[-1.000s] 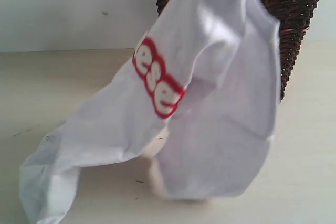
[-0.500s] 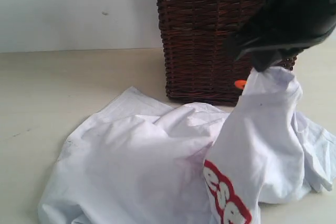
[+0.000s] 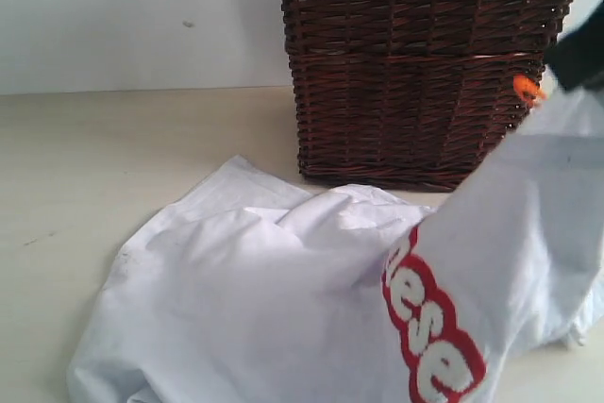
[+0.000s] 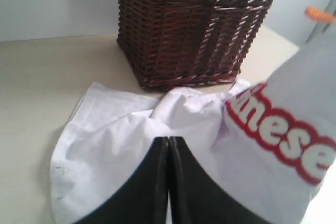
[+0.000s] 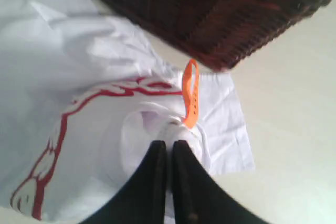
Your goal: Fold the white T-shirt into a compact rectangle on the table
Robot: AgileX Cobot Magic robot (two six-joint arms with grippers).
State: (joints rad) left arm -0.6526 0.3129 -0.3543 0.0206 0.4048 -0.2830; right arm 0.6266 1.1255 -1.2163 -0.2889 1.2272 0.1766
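Note:
The white T-shirt lies crumpled on the table in front of the basket. Its right part is pulled up taut toward the upper right, showing the red-outlined lettering. My right gripper is at the right edge of the exterior view, shut on a bunch of the shirt's cloth, with an orange tag beside the tips. My left gripper hovers over the flat part of the shirt with its jaws shut and nothing seen between them. It does not show in the exterior view.
A dark wicker basket with a lace-trimmed liner stands just behind the shirt, close to the raised cloth. Bare table spreads to the left and on the basket's far side. A pale wall runs along the back.
The shirt dropped from hanging high before the camera onto the table. Since then my right gripper has carried its right part to the right, keeping the lettering raised.

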